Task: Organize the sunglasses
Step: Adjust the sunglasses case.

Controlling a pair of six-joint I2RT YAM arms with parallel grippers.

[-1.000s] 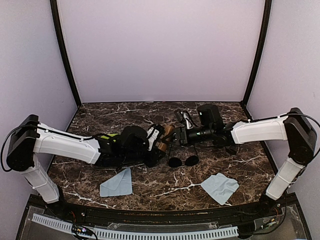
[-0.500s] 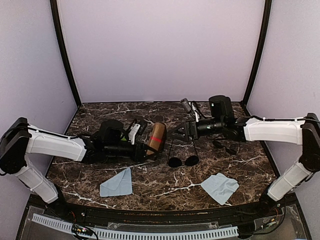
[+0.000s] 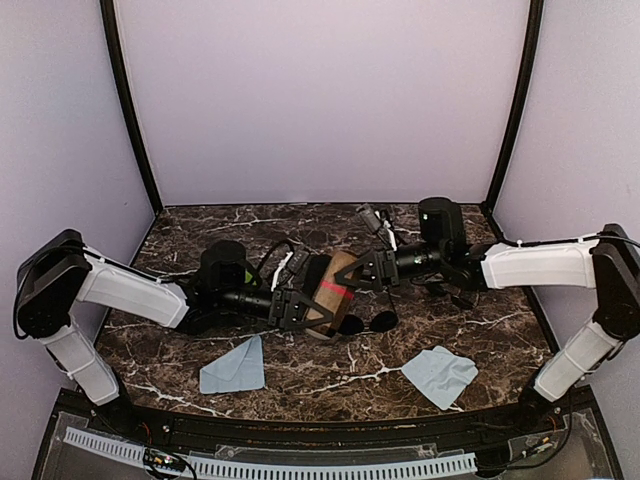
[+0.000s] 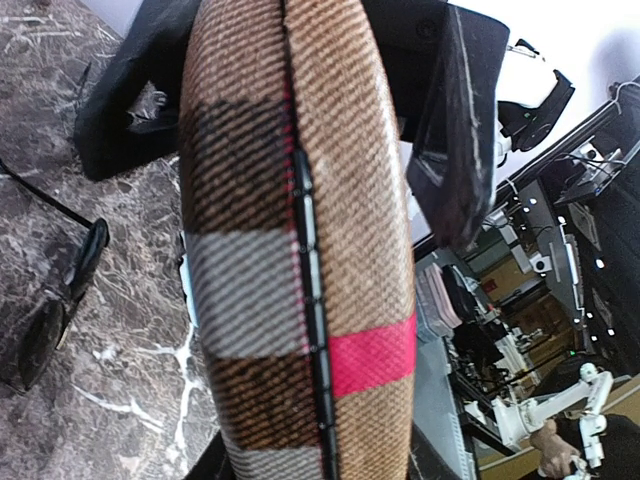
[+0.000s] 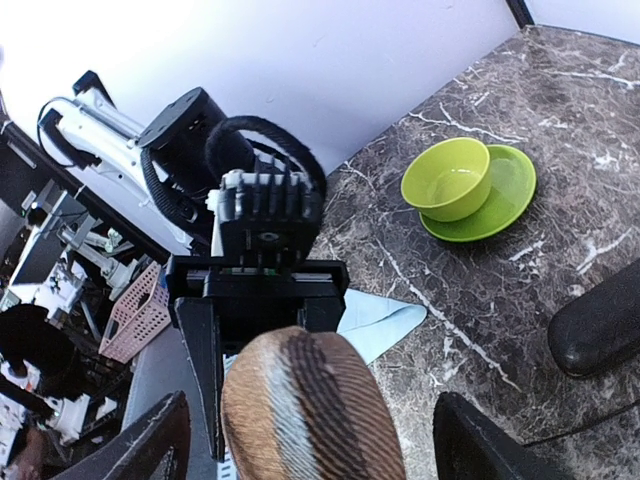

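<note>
My left claw [image 3: 298,309] clamped the case [image 3: 336,292]; right claw [image 3: 364,272] gaped at its two o'clock, sunglasses [image 3: 381,320] at four.

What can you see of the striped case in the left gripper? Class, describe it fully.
The case is oblong with rounded ends and looks covered in woven fabric: brown, with dark and pale grey bands and one red stripe. A dark zip runs along its seam, closed. The left gripper clamps it across its sides. One end reaches into the open right gripper, which does not appear to touch it. Sunglasses lie just beside it.
</note>
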